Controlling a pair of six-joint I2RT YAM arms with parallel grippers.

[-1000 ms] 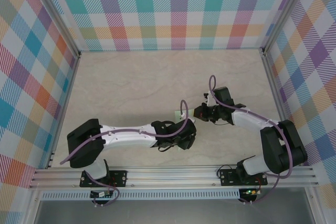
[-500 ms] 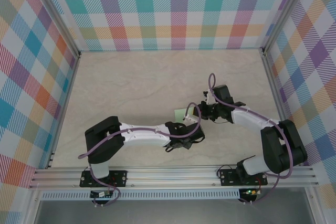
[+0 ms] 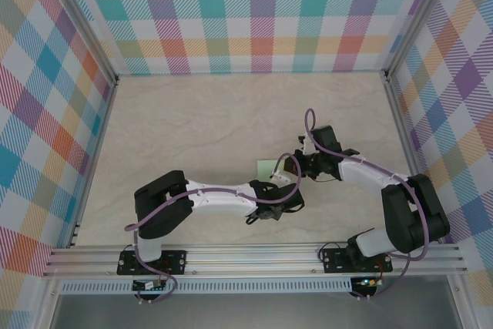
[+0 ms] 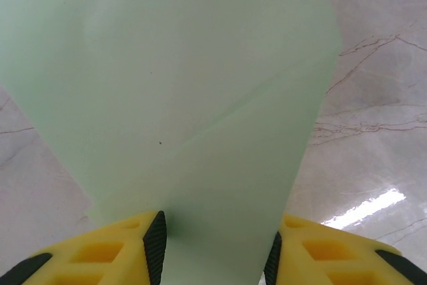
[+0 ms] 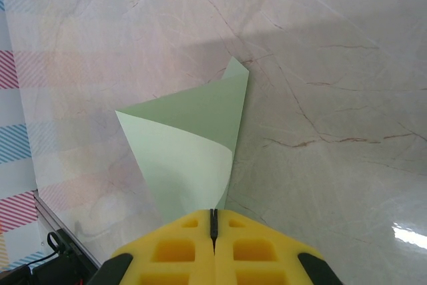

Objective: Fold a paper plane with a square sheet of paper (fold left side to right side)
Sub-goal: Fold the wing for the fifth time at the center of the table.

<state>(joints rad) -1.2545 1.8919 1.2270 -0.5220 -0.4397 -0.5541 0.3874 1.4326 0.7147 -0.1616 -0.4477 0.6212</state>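
The square sheet of paper is pale mint green and lies near the table's middle, partly curled over itself. In the right wrist view one corner of the paper rises off the table and runs into my right gripper, which is shut on it. My right gripper sits at the sheet's right side. My left gripper reaches in from the near side. Close up, the paper passes between my left gripper's yellow fingers, whose black pads stand apart at its two edges.
The marble-look table is walled by plaid panels on three sides. An aluminium rail carrying both arm bases runs along the near edge. Purple cables loop over both wrists near the paper.
My left arm has shifted slightly right and come down lower over the paper, and its jaws have narrowed. The right gripper has kept its hold and barely shifted.
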